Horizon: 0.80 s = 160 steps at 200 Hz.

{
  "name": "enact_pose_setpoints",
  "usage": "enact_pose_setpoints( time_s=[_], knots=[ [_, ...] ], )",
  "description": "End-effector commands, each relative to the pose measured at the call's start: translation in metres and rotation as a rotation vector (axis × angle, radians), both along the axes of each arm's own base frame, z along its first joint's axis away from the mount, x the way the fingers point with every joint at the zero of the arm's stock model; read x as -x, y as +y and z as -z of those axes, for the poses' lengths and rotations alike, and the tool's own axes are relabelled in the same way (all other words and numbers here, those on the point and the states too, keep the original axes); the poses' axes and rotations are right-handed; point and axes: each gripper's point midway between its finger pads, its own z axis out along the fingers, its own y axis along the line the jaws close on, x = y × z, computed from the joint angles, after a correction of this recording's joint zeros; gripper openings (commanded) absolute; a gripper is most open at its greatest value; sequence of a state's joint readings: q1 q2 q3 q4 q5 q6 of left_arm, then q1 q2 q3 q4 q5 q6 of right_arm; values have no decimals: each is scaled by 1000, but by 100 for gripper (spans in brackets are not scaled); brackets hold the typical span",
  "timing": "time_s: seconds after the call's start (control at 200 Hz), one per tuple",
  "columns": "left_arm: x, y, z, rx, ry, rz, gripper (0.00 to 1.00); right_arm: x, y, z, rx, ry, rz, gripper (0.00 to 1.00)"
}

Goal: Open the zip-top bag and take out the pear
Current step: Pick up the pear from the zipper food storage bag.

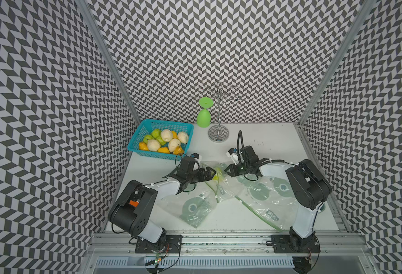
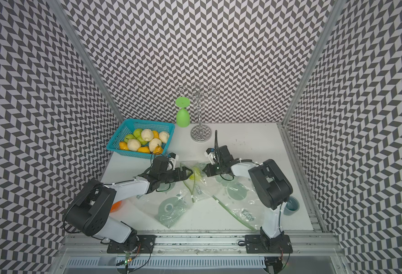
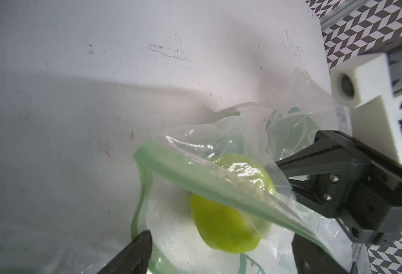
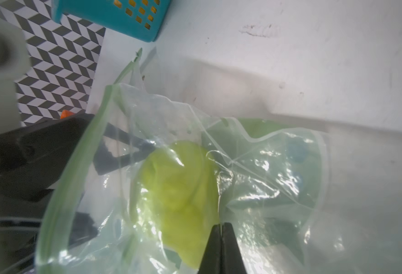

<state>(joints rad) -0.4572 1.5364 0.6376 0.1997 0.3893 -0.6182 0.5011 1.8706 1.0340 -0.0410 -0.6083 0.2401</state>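
On the white table (image 1: 278, 142), the zip-top bag (image 1: 208, 165) is pinched by its film in my clamped right gripper (image 4: 221, 246). Its mouth gapes toward the left gripper (image 1: 211, 174), whose jaws stand wide apart close around the pear (image 3: 221, 225), still inside. Opening looks done and the grab is the step in hand; next the left jaws should close gently on the pear and draw it out.
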Motion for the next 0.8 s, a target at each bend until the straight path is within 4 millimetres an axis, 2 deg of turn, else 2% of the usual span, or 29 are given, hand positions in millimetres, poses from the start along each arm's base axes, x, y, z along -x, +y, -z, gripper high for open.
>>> enact_pose_setpoints(
  time_s=[0.0, 0.14, 0.325, 0.461, 0.686, 0.796],
  knots=[
    [2, 0, 7, -9, 11, 18, 92, -6, 11, -40, -65, -62, -14, 0],
    [1, 0, 7, -10, 11, 20, 90, -9, 17, -56, -79, -81, -19, 0],
    [3, 1, 5, -5, 9, 15, 90, -9, 30, -56, -81, -74, -28, 0],
    [9, 7, 3, -12, 10, 0, 89, -4, 38, -46, -72, -55, -35, 0],
    [20, 18, 6, -17, 22, -30, 73, 2, 43, -20, -49, -17, -37, 0],
    [18, 16, 10, -24, 25, -22, 74, 5, 46, -6, -34, 4, -46, 0]
  ],
)
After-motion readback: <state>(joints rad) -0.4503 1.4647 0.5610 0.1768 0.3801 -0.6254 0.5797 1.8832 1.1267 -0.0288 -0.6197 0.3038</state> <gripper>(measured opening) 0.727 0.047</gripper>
